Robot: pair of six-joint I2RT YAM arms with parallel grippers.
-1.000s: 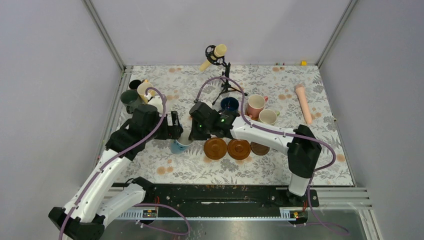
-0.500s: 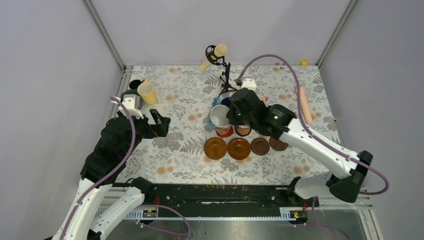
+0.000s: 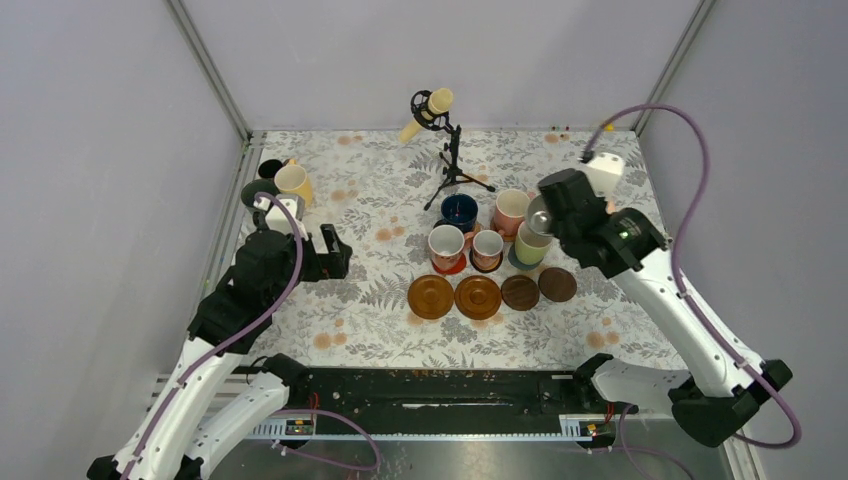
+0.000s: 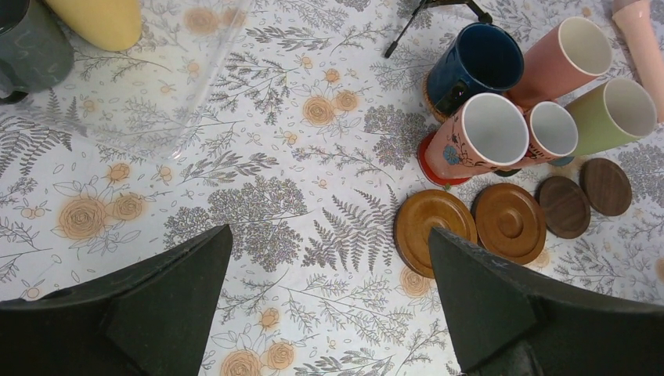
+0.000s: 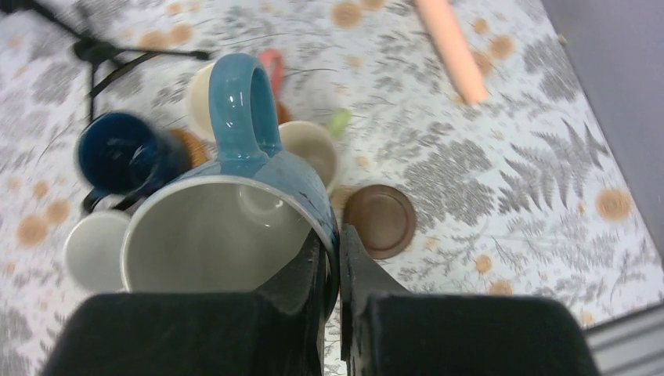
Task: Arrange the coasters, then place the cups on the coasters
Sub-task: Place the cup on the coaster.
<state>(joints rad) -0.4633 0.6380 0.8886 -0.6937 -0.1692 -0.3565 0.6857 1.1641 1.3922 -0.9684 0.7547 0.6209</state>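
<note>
My right gripper [image 5: 338, 254] is shut on the rim of a light blue cup [image 5: 235, 211], one finger inside and one outside. In the top view that cup [image 3: 541, 214] hangs above the pale green cup [image 3: 533, 244]. A floral cup [image 3: 446, 245] stands on a red coaster, next to a small reddish floral cup [image 3: 487, 247], a navy cup [image 3: 459, 210] and a pink cup [image 3: 511, 210]. Two mid-brown coasters [image 3: 431, 297] [image 3: 478, 297] and two dark coasters [image 3: 520, 292] [image 3: 557, 284] lie bare in a row. My left gripper [image 4: 329, 305] is open over bare cloth, left of the row.
A yellow cup [image 3: 293, 183], a dark green cup [image 3: 255, 193] and a black one [image 3: 270, 168] crowd the far left corner. A cream microphone on a black stand [image 3: 448, 150] rises behind the cups. A pink cylinder [image 5: 450, 47] lies at the right.
The right arm carried the light blue cup from left of centre across to the right, above the pale green cup. The left arm stayed about where it was with its jaws wide.
</note>
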